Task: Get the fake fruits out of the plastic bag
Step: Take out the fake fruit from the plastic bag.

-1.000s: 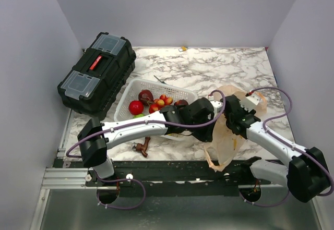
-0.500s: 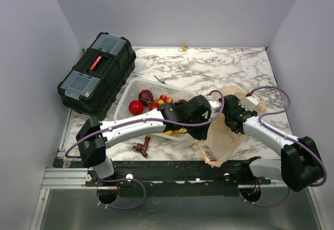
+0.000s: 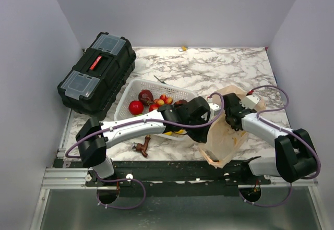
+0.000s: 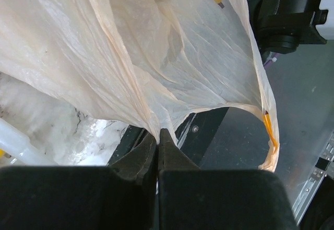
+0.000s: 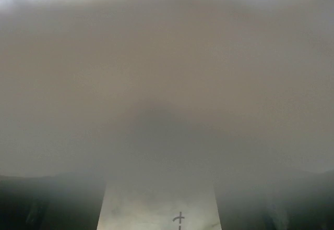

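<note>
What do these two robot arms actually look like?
Both the left arm and the right arm are slim white tubes linked by chunky black joints. A thin purple cable loops loosely along each. The left fingers are matte black, tapering to narrow tips.

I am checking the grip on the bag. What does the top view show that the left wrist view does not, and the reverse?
Only the top view: the black toolbox and the red fruits in the white basket. Only the left wrist view: the left fingers shut on the edge of the bag. Both: the bag and the marble table.
</note>
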`<state>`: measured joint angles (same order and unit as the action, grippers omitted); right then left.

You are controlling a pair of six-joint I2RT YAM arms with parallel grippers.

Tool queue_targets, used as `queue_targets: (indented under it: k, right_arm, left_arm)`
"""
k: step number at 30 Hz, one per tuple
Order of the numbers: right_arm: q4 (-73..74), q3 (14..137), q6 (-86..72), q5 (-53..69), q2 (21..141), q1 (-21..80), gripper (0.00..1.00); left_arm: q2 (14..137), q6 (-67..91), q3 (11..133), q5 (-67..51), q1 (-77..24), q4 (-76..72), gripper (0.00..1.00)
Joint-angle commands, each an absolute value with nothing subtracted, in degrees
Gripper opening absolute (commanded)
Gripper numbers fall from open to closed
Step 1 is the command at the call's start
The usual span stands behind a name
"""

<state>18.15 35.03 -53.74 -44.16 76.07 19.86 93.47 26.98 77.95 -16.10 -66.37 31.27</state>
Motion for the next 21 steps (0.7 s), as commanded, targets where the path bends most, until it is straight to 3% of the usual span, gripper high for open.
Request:
queue_targets:
  k: [1, 5, 8, 14, 21]
  right_arm:
    - [15.1, 35.7, -50.7, -42.8, 75.1, 19.3, 0.62]
    - [15.3, 35.1, -47.7, -38.6, 70.7, 19.4, 0.4]
    - [16.6, 34.4, -46.1, -35.3, 65.4, 19.4, 0.31]
    - [23.6, 33.8, -44.2, -26.9, 54.2, 19.4, 0.21]
    - [30.2, 35.4, -44.8, -14.1, 44.2, 19.5, 0.19]
  left_arm:
    - [92.6, 26.5, 77.8, -18.1, -66.4, 31.0, 0.0]
    - [92.9, 26.1, 78.3, -17.0, -66.5, 31.7, 0.0]
    - [93.1, 25.9, 78.6, -16.2, -66.4, 32.3, 0.0]
    - [93.0, 25.7, 79.0, -15.0, -66.5, 32.8, 0.0]
    - [93.0, 25.1, 79.6, -15.4, -66.4, 33.4, 0.02]
